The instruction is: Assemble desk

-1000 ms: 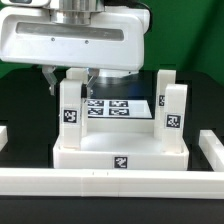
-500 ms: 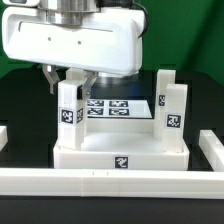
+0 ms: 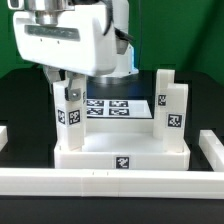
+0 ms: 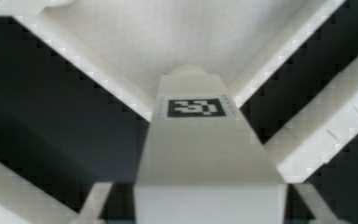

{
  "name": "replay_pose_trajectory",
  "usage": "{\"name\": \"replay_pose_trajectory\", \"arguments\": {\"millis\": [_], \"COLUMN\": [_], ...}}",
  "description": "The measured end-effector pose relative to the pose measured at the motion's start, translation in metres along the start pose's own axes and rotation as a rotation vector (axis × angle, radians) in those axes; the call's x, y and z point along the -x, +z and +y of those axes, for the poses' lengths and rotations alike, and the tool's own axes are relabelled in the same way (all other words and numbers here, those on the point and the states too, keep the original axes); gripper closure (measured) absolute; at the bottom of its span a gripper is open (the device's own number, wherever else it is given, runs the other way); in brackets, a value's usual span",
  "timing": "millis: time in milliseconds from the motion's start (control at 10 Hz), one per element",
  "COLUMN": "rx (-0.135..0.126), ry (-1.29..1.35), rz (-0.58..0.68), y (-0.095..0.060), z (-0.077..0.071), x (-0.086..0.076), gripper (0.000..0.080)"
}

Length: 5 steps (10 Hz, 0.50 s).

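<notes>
The white desk slab (image 3: 120, 155) lies on the black table with its legs pointing up. My gripper (image 3: 68, 92) is shut on the leg (image 3: 67, 112) that stands in the corner socket on the exterior view's left. That leg is upright, with its tags showing on two faces. Two more legs (image 3: 174, 112) (image 3: 163, 86) stand on the exterior view's right. In the wrist view the held leg (image 4: 197, 140) runs down between my fingers (image 4: 101, 200) toward the slab (image 4: 194, 40), its tag facing the camera.
The marker board (image 3: 112, 107) lies flat behind the slab. Long white border rails run along the front (image 3: 110, 181) and on the exterior view's right (image 3: 212, 150). A green backdrop stands behind the table.
The hand has turned and shifted toward the exterior view's left. The held leg has turned with it, so two of its faces now show instead of one.
</notes>
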<state>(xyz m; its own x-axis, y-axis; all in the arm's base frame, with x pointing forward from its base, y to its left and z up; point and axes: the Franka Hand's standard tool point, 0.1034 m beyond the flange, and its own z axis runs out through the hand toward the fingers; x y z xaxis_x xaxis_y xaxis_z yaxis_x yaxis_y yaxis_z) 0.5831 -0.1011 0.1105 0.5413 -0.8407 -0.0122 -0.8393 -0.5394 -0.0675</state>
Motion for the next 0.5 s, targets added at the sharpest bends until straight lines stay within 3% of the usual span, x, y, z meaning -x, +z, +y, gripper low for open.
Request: {"name": "replay_pose_trajectory", "arguments": {"millis": [200,500], "rx": [-0.02,0.007], "ry": [0.185,0.413], "rz": [-0.014,-0.048], "y": [0.0,-0.0001], "z": [0.0028,-0.0004], "x": [-0.0048,-0.0057], "gripper": [0.0509,0.0509]}}
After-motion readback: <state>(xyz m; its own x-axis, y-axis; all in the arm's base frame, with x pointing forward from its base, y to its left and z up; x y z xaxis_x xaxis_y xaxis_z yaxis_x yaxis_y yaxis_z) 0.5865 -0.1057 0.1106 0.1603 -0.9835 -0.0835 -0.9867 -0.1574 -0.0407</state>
